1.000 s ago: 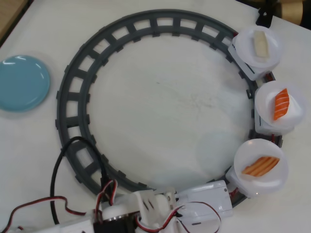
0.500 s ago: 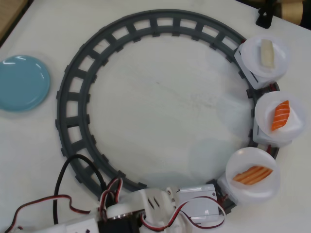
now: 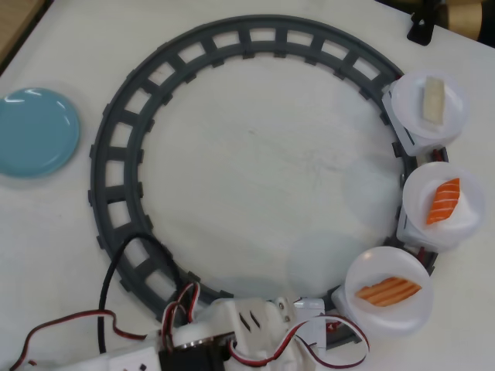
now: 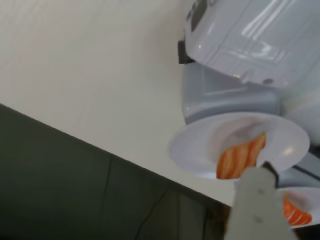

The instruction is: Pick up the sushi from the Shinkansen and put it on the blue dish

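In the overhead view the Shinkansen [image 3: 311, 307] runs on the ring track at the lower right, its nose mostly hidden under my arm [image 3: 240, 336]. Its first white plate [image 3: 406, 318] carries the sushi [image 3: 389, 291], orange with lengthwise pale lines. The blue dish [image 3: 39, 131] lies bare at the far left. In the wrist view the train body [image 4: 240, 30] fills the upper right, with the sushi [image 4: 239, 159] on its plate below. One pale finger [image 4: 257, 210] of my gripper [image 4: 262, 172] rises from the bottom edge just in front of the sushi. The other finger is out of sight.
A dark grey ring track [image 3: 116, 154] circles the table's middle. Two more train plates follow behind: one with a bright orange striped piece [image 3: 443, 201], one with a whitish piece [image 3: 432, 100]. Red and black cables [image 3: 69, 328] trail at the bottom left. A dark object [image 3: 421, 23] stands at the top right.
The train has run along the track toward the bottom, its three plates shifting down. Its nose has slid under my arm, which shifted slightly right.
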